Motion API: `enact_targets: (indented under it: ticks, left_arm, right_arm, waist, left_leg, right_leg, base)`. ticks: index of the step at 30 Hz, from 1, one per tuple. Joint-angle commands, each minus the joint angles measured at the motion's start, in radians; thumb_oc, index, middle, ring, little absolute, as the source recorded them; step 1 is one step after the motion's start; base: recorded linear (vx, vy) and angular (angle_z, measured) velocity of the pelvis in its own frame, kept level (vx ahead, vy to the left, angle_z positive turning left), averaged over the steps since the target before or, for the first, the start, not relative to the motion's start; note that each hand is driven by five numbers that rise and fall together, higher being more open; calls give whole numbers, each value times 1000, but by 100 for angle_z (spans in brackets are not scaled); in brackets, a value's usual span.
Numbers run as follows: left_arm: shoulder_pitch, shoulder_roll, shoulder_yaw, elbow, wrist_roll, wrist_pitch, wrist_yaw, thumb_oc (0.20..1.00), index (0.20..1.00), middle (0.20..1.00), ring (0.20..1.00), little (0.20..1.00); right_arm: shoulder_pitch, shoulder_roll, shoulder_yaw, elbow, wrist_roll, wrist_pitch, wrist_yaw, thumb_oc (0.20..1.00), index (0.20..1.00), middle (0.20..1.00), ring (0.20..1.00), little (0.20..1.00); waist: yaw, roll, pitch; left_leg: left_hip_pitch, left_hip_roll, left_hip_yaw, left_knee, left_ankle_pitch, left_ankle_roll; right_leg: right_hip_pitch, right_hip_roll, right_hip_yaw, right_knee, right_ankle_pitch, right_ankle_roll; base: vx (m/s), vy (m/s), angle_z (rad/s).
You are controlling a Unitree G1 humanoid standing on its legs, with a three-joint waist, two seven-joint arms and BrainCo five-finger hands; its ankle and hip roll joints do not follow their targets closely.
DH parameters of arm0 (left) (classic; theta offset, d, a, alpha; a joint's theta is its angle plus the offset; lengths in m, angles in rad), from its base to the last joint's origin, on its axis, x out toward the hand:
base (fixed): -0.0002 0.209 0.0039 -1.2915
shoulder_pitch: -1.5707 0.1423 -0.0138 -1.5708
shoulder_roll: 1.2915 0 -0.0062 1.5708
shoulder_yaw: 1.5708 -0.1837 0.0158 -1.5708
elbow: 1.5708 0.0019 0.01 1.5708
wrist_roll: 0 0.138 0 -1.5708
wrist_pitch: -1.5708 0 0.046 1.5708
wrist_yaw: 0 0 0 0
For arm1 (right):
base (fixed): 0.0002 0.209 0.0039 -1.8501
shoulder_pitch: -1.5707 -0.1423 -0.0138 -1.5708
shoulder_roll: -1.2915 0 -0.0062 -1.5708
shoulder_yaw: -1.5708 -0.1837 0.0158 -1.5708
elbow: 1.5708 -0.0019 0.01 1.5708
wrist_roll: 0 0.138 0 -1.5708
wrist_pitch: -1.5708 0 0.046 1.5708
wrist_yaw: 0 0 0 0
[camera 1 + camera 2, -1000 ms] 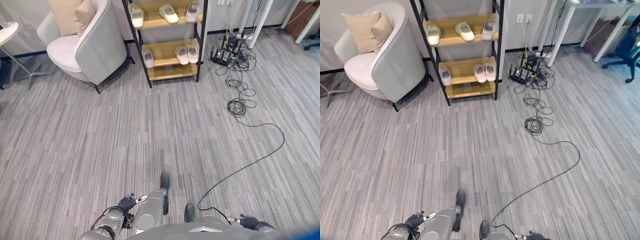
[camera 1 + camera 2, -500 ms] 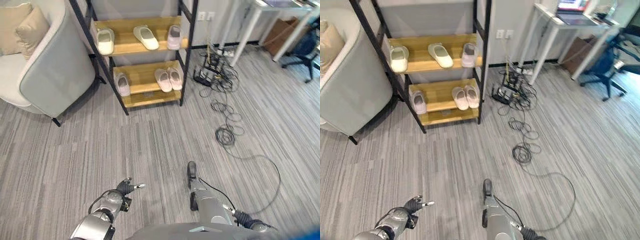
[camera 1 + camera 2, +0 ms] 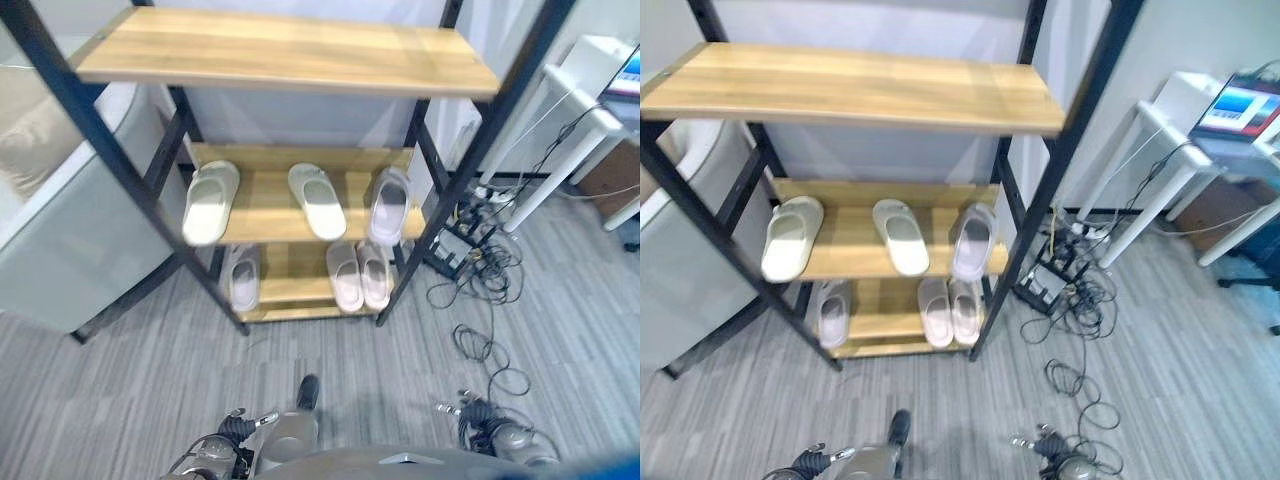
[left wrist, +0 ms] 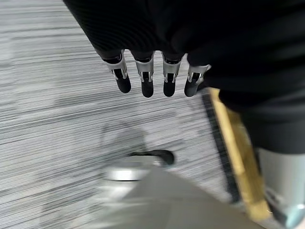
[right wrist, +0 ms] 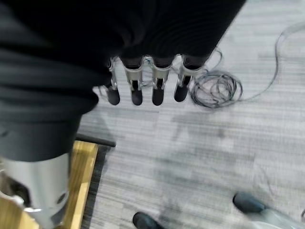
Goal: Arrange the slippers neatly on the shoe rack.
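The shoe rack (image 3: pixel 290 50) of black bars and wooden shelves stands right ahead. Its middle shelf holds a cream slipper (image 3: pixel 210 203), a white slipper (image 3: pixel 318 200) lying askew and a pale lilac slipper (image 3: pixel 389 205). On the lower shelf lie a single pale slipper (image 3: pixel 243 278) and a pair (image 3: pixel 358 275) side by side. The top shelf is bare. My left hand (image 4: pixel 147 78) hangs well above the floor, fingers straight and holding nothing. My right hand (image 5: pixel 157 88) hangs the same way, open and apart from the rack.
A grey armchair (image 3: pixel 60 250) stands close to the rack's left side. To the right are a white desk (image 3: pixel 590 100), a laptop (image 3: pixel 1240 105) and a tangle of cables (image 3: pixel 480 290) on the carpet by the rack's right post.
The camera has come much closer to the rack and now looks at it from just in front. Both hands still hold nothing.
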State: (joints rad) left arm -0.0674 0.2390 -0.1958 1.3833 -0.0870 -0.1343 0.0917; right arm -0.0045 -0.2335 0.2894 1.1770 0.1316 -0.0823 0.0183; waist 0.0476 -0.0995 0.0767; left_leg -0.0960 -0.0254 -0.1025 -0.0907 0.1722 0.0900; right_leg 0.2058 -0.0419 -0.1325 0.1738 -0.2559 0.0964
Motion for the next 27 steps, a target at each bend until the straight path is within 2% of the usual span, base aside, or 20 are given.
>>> enact_targets:
  ticks: [1,3,7,10,11,13,14,16,17,18,19,21,22,23,24,25,27]
  left_arm:
    - [-17,14,4,-21,30,-5,0,1000,1000,1000,1000,1000]
    - [-17,18,6,-22,40,-4,4,1000,1000,1000,1000,1000]
    - [-8,20,-8,-8,78,-3,7,1000,1000,1000,1000,1000]
    - [-3,15,-13,-4,95,-5,7,1000,1000,1000,1000,1000]
    - [3,21,-18,-5,99,-5,11,1000,1000,1000,1000,1000]
    - [-6,22,-29,-13,105,-10,11,1000,1000,1000,1000,1000]
    - [-5,17,-29,-15,102,-12,14,1000,1000,1000,1000,1000]
    - [-9,-2,-20,-28,68,-21,21,1000,1000,1000,1000,1000]
    - [-24,-20,-26,-37,45,-23,32,1000,1000,1000,1000,1000]
    - [-24,-20,-26,-37,45,-23,32,1000,1000,1000,1000,1000]
    - [-27,-36,-34,-44,44,-22,43,1000,1000,1000,1000,1000]
    - [-10,-51,-42,-43,44,-24,50,1000,1000,1000,1000,1000]
    - [2,-54,-44,-37,48,-24,55,1000,1000,1000,1000,1000]
    - [8,-56,-46,-34,52,-22,55,1000,1000,1000,1000,1000]
    - [9,-56,-46,-34,52,-22,55,1000,1000,1000,1000,1000]
    - [19,-57,-52,-24,70,-18,51,1000,1000,1000,1000,1000]
    - [12,-54,-71,-27,89,-18,50,1000,1000,1000,1000,1000]
  right_arm:
    - [-12,-38,8,-85,-41,-20,16,1000,1000,1000,1000,1000]
    - [-3,-26,21,-81,-58,-14,20,1000,1000,1000,1000,1000]
    - [8,3,42,-66,-83,-6,30,1000,1000,1000,1000,1000]
    - [0,1,53,-78,-111,-10,25,1000,1000,1000,1000,1000]
    - [-5,-3,62,-93,-113,-14,23,1000,1000,1000,1000,1000]
    - [-12,-5,75,-112,-100,-18,24,1000,1000,1000,1000,1000]
    - [-11,-5,85,-114,-97,-22,26,1000,1000,1000,1000,1000]
    - [-13,-18,107,-141,-100,-29,25,1000,1000,1000,1000,1000]
    - [-27,-29,110,-165,-96,-34,18,1000,1000,1000,1000,1000]
    - [-27,-29,110,-165,-96,-34,18,1000,1000,1000,1000,1000]
    - [-34,-36,114,-193,-96,-39,10,1000,1000,1000,1000,1000]
    - [-50,-57,140,-242,-124,-53,2,1000,1000,1000,1000,1000]
    - [-45,-64,143,-272,-127,-60,6,1000,1000,1000,1000,1000]
    - [-40,-67,140,-286,-126,-62,7,1000,1000,1000,1000,1000]
    - [-40,-68,140,-287,-126,-62,7,1000,1000,1000,1000,1000]
    - [-26,-69,132,-302,-128,-63,12,1000,1000,1000,1000,1000]
    - [-34,-72,132,-327,-135,-64,10,1000,1000,1000,1000,1000]
  waist:
    - [31,-4,3]
    - [31,-3,0]
    - [18,18,-13]
    - [16,43,7]
    - [0,51,26]
    - [-10,46,42]
    - [-12,48,43]
    - [-1,54,48]
    - [3,53,72]
    - [1,53,71]
    - [-1,49,78]
    - [9,39,75]
    - [4,38,66]
    - [-1,42,59]
    - [-1,43,60]
    - [-8,56,35]
    - [-10,53,29]
  left_leg:
    - [14,51,50,151,-184,-123]
    - [17,44,55,150,-193,-114]
    - [53,22,72,83,-194,-90]
    - [70,28,82,59,-190,-80]
    - [81,27,74,64,-188,-81]
    - [59,12,47,93,-186,-84]
    - [58,10,44,92,-185,-88]
    - [24,8,23,113,-175,-109]
    - [-35,-1,24,174,-167,-127]
    - [-38,-2,22,177,-168,-127]
    - [-62,22,80,201,-170,-132]
    - [-55,65,57,226,-180,-146]
    - [-29,110,48,203,-167,-155]
    - [-10,132,60,173,-158,-158]
    - [-7,133,60,169,-156,-159]
    - [43,158,73,80,-143,-168]
    - [56,136,47,72,-149,-166]
  right_leg:
    - [-117,-51,35,-107,177,13]
    - [-119,-59,40,-110,181,19]
    - [-140,-81,51,-104,194,42]
    - [-194,-90,26,8,209,63]
    - [-243,-52,43,18,209,44]
    - [-230,-24,93,-50,184,18]
    - [-226,-12,94,-60,181,7]
    - [-214,-11,58,-95,174,-12]
    - [-217,-21,23,-95,170,-22]
    - [-218,-21,21,-95,169,-22]
    - [-219,-34,-14,-94,167,-29]
    - [-215,-46,-27,-88,166,-32]
    - [-210,-54,-37,-88,164,-29]
    - [-205,-55,-47,-90,161,-26]
    - [-203,-55,-47,-91,160,-26]
    - [-191,-52,-66,-93,153,-22]
    - [-176,-65,-76,-86,160,-14]
  base:
    - [34,194,-5]
    - [5,149,4]
    - [-10,128,13]
    - [-59,35,-14]
    - [-37,-57,-36]
    - [-15,-124,-25]
    - [-26,-181,82]
    - [-106,-153,102]
    - [-130,-70,33]
    - [-162,-37,92]
    - [-67,25,137]
    - [-22,96,111]
    - [39,162,27]
    - [34,132,24]
    - [97,165,43]
    - [106,172,44]
    - [128,277,29]
